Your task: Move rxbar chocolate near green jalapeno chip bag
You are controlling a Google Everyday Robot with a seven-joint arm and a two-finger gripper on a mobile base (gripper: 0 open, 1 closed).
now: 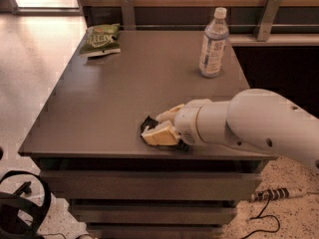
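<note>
My gripper (155,127) is low on the brown table (109,98), near its front edge, on the end of my white arm that reaches in from the right. A small black piece of the rxbar chocolate (147,122) shows at the gripper's left tip; another black end of the bar shows at the gripper's lower right. The green jalapeno chip bag (101,39) lies flat at the table's far left corner, well away from the gripper.
A clear water bottle (214,44) with a white cap stands upright at the table's far right. The table has drawers below its front edge. A dark shelf and wooden wall lie behind. Cables lie on the speckled floor at the lower right.
</note>
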